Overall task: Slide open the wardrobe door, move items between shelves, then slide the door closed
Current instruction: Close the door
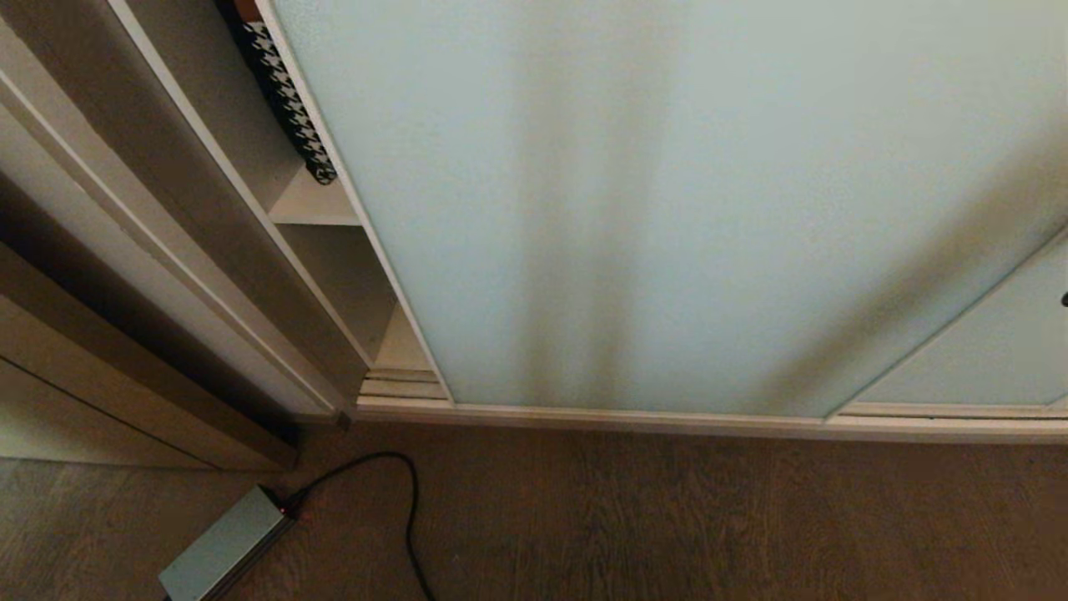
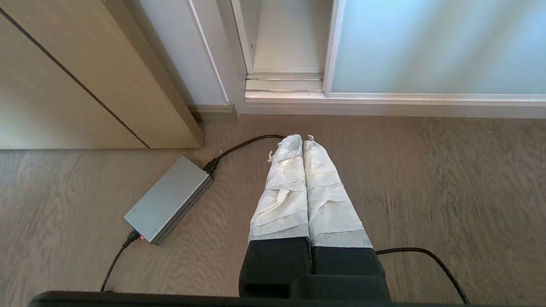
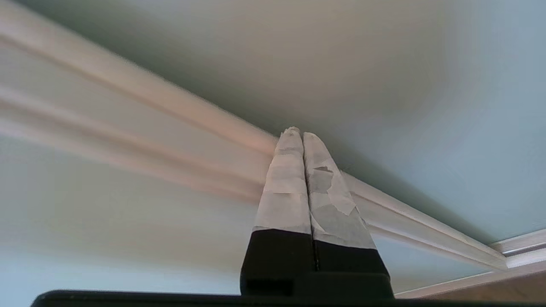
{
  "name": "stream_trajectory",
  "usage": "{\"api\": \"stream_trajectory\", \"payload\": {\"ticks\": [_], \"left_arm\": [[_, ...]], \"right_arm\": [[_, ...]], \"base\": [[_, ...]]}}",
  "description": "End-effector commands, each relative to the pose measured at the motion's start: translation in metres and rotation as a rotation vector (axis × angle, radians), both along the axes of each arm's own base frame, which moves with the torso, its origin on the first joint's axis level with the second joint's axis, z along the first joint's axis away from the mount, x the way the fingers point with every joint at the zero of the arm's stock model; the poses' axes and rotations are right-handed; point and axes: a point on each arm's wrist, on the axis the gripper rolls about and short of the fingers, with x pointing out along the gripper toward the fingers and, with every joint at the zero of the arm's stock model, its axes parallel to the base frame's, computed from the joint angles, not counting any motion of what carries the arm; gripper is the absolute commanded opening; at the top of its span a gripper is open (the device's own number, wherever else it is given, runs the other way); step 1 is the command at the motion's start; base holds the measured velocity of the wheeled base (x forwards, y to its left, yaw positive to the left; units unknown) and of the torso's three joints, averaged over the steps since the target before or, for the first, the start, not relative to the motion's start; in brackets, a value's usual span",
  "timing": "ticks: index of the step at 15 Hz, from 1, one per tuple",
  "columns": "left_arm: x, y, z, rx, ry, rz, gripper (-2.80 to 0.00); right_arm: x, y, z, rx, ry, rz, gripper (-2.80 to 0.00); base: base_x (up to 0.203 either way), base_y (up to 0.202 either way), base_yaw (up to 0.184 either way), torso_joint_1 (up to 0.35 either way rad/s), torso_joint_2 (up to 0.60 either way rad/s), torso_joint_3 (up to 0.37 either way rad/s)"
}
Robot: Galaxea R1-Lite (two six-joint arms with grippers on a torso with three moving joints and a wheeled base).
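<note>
Sliding wardrobe door (image 1: 651,200), a pale mint frosted panel in a slim cream frame, is standing nearly shut and filling the head view from ten o'clock round to four o'clock, leaving a narrow gap at nine o'clock; through that gap the houndstooth cushion (image 1: 288,100) is showing at eleven o'clock on an off-white shelf (image 1: 313,204), while no drawstring bag is visible; right gripper (image 3: 297,132), paper-wrapped fingers pressed together and holding nothing, is pointing at the cream frame rail (image 3: 179,111) where the two panels overlap; left gripper (image 2: 298,138), likewise closed and empty, is hanging parked above the floor. Risks, as judged: closed fingertips pushing on smooth glass may be slipping rather than driving the panel; a push off the frame edge may be skewing the door in the ridged floor track (image 1: 400,386); the cushion, lying just beside the door's edge, may be catching it. Surroundings: brown wood-grain floor (image 1: 709,517); grey power brick (image 1: 221,551) with black cable (image 1: 409,509) lying at seven o'clock, where it may be snagging the base; beige cabinet (image 2: 68,85) flanking the wardrobe.
</note>
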Motion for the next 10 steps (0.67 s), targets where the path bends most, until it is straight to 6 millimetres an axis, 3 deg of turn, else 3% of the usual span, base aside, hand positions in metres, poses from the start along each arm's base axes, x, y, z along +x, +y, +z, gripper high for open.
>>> {"api": "stream_trajectory", "payload": {"ticks": [1,10], "left_arm": [[0.000,0.000,0.000,0.001,0.000,0.000,-2.80],[0.000,0.000,0.000,0.001,0.001,0.000,-2.80]], "right_arm": [[-0.002,0.016,0.004,-0.008,-0.013,0.036,-2.80],[-0.018,0.051,0.009,-0.029,-0.027,0.121,-2.80]], "base": [[0.000,0.000,0.000,0.000,0.00,0.000],[0.000,0.000,0.000,0.000,0.00,0.000]]}}
